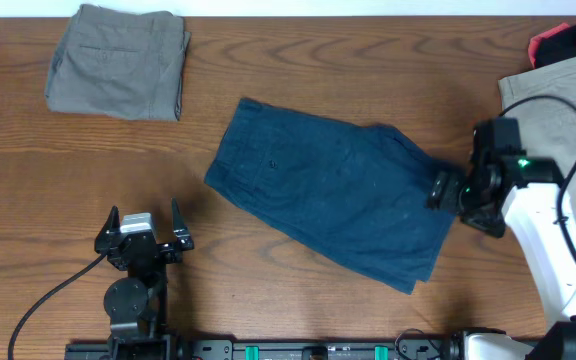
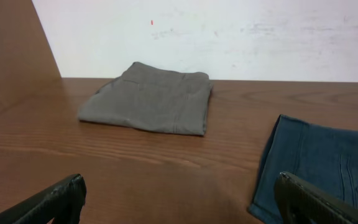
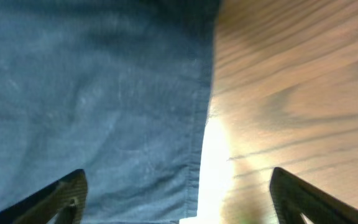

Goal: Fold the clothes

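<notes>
Left of the navy shorts (image 1: 328, 190), bare table (image 1: 58, 160) is left open; beyond them to the left, room is taken by folded grey shorts (image 1: 118, 62); their right side is blocked by the right gripper (image 1: 440, 190)

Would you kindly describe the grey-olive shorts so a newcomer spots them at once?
On the wooden table, look to the far left corner. The grey-olive shorts lie there, folded compactly. The navy pair at centre lies spread out, and the beige pair sits at the right edge.
</notes>
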Controlling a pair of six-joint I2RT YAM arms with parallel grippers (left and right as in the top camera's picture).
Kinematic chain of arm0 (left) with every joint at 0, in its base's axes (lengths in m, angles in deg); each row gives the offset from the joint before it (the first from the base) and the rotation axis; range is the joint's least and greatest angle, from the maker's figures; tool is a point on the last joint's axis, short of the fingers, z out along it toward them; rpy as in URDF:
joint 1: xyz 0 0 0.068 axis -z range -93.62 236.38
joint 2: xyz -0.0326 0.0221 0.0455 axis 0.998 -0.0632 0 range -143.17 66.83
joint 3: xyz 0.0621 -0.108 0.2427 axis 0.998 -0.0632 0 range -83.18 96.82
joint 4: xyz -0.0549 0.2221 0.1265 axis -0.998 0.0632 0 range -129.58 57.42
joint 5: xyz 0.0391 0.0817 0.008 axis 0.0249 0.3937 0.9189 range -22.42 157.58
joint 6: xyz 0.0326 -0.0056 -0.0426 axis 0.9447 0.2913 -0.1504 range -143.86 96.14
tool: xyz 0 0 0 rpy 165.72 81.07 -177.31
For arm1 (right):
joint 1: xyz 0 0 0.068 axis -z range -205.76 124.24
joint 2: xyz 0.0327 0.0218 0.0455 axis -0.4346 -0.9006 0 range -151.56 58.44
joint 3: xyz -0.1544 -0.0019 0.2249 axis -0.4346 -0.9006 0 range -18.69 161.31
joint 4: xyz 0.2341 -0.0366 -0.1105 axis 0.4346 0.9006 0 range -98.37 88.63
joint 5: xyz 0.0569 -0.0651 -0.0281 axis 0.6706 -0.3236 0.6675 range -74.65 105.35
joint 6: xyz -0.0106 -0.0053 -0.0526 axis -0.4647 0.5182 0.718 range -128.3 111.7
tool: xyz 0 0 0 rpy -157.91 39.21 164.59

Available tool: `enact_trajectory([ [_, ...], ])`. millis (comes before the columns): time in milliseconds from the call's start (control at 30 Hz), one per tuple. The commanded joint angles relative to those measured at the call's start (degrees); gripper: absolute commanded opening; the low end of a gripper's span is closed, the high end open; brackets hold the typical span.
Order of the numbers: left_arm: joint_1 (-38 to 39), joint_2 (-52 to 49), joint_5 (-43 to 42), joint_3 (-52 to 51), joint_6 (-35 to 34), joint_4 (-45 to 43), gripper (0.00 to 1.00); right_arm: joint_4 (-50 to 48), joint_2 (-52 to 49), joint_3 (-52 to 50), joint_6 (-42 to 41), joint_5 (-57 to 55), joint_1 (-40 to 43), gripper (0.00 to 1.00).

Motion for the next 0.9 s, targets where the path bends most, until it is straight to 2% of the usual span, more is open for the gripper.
enact_trajectory([
  [0,-0.3,0.4,1.5,-1.4,-0.3,1.6,0.98,-2.9,0.1,-4.3,0.1,4.5,-0.3,0.88],
  [233,-0.3,0.4,1.5,-1.4,-0.3,1.6,0.98,-6.8,0.1,-11.4,-5.6,1.0,-0.2,0.88],
  [600,-0.3,0.4,1.5,-1.4,-0.3,1.6,0.98,-16.5,0.0,-19.3,-5.6,3.7,-0.4,0.78],
  [867,-0.3,0.4,1.5,-1.4,-0.3,1.6,0.98,-18.7,0.0,-21.3,-5.6,3.7,-0.4,0.73],
])
